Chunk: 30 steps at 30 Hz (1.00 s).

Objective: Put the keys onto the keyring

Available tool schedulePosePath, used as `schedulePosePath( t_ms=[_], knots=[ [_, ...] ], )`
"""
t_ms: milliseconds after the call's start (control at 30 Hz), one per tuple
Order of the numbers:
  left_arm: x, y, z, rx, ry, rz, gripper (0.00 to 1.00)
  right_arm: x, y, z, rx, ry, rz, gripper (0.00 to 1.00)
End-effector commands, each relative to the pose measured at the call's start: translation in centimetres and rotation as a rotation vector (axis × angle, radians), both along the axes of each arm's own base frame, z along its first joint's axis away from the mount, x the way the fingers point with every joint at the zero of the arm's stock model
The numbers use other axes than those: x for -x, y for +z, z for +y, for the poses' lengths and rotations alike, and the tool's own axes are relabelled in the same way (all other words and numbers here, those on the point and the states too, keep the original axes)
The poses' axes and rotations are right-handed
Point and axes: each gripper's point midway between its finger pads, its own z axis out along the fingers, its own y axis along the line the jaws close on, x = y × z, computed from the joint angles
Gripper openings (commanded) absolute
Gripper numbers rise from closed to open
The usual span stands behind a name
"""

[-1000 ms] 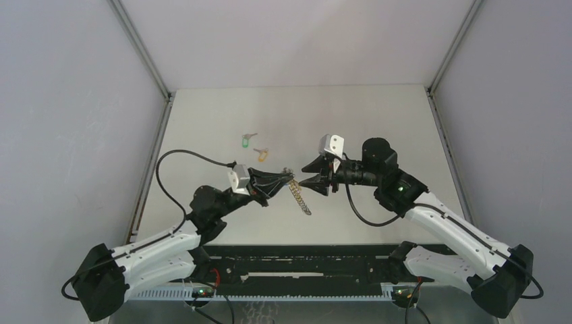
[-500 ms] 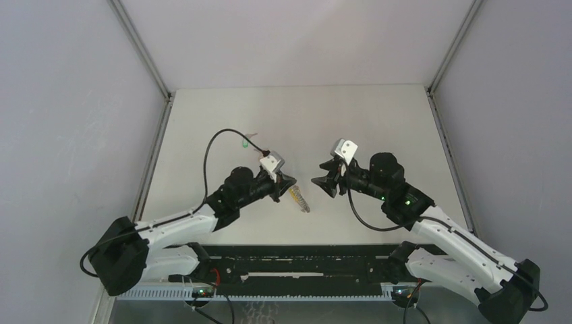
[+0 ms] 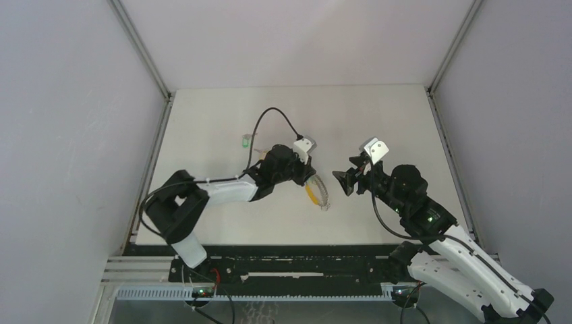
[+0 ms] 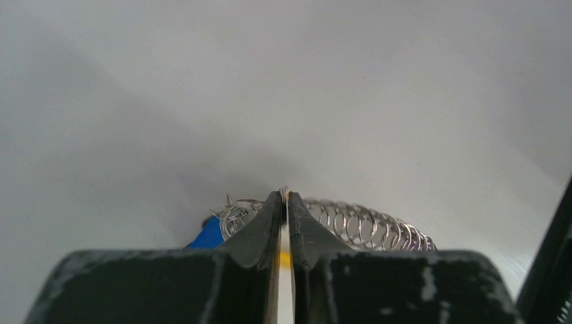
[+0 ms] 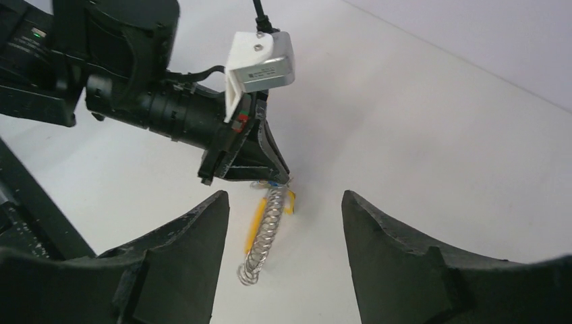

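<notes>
The keyring (image 3: 321, 196), a silvery chain of rings with a yellow tag and a blue tag, hangs from my left gripper (image 3: 311, 179) near the table's middle. In the left wrist view the left gripper (image 4: 284, 200) is shut on the keyring (image 4: 367, 226), with the blue tag (image 4: 208, 233) at its left. My right gripper (image 3: 340, 183) is open and empty, just right of the keyring. In the right wrist view the keyring (image 5: 267, 226) lies between and beyond the right gripper's (image 5: 284, 197) spread fingers. One green-tagged key (image 3: 244, 142) lies on the table behind the left arm. The orange-tagged keys are partly hidden.
The white table (image 3: 378, 121) is walled by grey panels left, right and back. The left arm's black cable (image 3: 270, 115) loops above its wrist. The left wrist camera housing (image 5: 260, 61) sits close in front of the right gripper.
My left arm has swung right and stretched out, carrying the keyring toward the table's middle. My right gripper has drawn back to the right and stays open.
</notes>
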Motion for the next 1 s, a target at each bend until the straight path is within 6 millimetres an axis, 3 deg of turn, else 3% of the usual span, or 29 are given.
schedulePosePath(
  t_ms=[0,100,200,367,467,533,600,633,733,867,967],
  knots=[
    [-2.9,1.2,-2.9,0.041,0.003,-0.036,0.15,-0.5,0.3,-2.2,-0.032,-0.119,0.003,0.63],
    [-3.7,1.0,-3.6,0.053,0.016,-0.021,0.27,-0.6,0.5,-3.1,-0.042,-0.162,-0.006,0.63],
    [-4.2,2.6,-3.3,0.086,0.040,-0.038,0.35,-0.6,0.4,-3.9,-0.043,-0.194,-0.003,0.64],
    [-4.7,6.4,-0.2,0.137,0.128,-0.090,0.45,-0.6,0.4,-4.7,-0.058,-0.230,0.008,0.66],
    [-4.5,8.8,3.0,0.176,0.215,-0.116,0.52,-0.6,0.5,-5.4,-0.072,-0.264,0.013,0.69],
    [-4.3,10.0,5.2,0.194,0.281,-0.115,0.63,-0.6,0.5,-6.0,-0.081,-0.293,0.016,0.72],
    [-4.1,11.1,8.0,0.199,0.361,-0.113,0.70,-0.7,0.4,-6.8,-0.091,-0.335,0.020,0.97],
    [-3.8,11.4,9.3,0.196,0.396,-0.110,0.71,-0.8,0.3,-7.3,-0.098,-0.363,0.023,0.99],
    [-2.9,13.1,14.1,0.199,0.532,-0.131,0.78,-0.9,0.2,-8.6,-0.114,-0.430,0.033,1.00],
    [-0.8,15.3,20.4,0.204,0.710,-0.162,0.99,-1.1,0.3,-10.2,-0.136,-0.513,0.034,1.00],
    [1.2,17.5,24.1,0.184,0.789,-0.215,1.00,-1.1,0.7,-11.4,-0.152,-0.570,0.022,1.00]
  ],
)
